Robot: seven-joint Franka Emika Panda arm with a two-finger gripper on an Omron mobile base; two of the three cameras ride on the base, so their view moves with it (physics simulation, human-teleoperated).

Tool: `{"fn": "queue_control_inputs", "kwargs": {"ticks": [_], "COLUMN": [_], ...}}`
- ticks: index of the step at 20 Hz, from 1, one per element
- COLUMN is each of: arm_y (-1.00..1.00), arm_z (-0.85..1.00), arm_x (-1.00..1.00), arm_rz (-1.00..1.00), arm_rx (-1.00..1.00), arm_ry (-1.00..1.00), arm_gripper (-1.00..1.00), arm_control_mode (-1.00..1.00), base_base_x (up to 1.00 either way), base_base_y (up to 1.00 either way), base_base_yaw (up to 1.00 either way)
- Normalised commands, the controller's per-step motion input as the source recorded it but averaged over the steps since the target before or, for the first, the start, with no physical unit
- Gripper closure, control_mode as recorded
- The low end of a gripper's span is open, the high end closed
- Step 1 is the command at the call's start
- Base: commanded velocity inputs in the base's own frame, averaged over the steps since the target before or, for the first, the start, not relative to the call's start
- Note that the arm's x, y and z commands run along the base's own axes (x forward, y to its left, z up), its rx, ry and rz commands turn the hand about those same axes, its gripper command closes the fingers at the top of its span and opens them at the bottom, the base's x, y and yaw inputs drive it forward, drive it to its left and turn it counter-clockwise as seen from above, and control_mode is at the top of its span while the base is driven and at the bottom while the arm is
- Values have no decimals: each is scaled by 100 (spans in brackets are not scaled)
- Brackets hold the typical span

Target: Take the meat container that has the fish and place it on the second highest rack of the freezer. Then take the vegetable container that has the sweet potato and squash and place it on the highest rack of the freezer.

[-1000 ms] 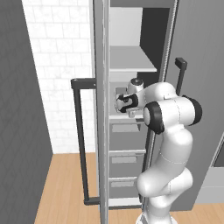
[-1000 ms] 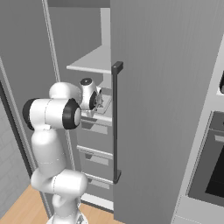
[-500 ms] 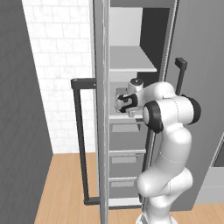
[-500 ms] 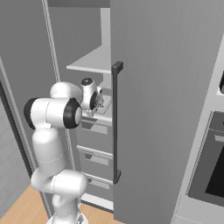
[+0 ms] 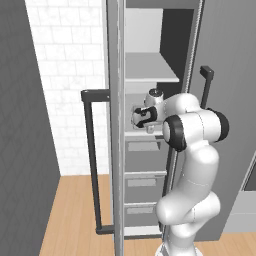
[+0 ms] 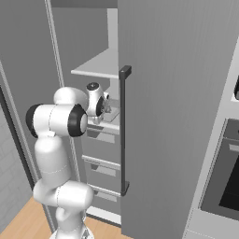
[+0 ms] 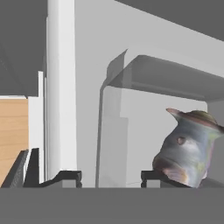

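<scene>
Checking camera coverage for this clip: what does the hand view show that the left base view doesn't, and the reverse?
Hand view: the fish up close inside the meat container, with the jaws apart beneath it. Left base view: the white arm, the highest rack, grey drawers and the door's black handle. Both: the freezer interior and wood floor.

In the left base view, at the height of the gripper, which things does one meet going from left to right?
Black bar handle → edge of the open freezer door → gripper → the robot's dark elbow joint → second black handle.

Even, flat, shadowless rendered light
</scene>
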Motion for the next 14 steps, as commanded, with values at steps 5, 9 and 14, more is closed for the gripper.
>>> {"fn": "queue_control_inputs", "kwargs": {"ticks": [5, 9, 14], "arm_y": [0, 0, 0], "arm_z": [0, 11, 0], "arm_x": [0, -22, -8], "arm_rz": [0, 0, 0], "arm_rx": [0, -1, 0], "arm_ry": [0, -3, 0], "arm_gripper": [-100, -100, -100], "arm_control_mode": [-100, -100, -100], "base_base_x": [0, 0, 0], "base_base_y": [0, 0, 0], "base_base_yaw": [0, 0, 0]}}
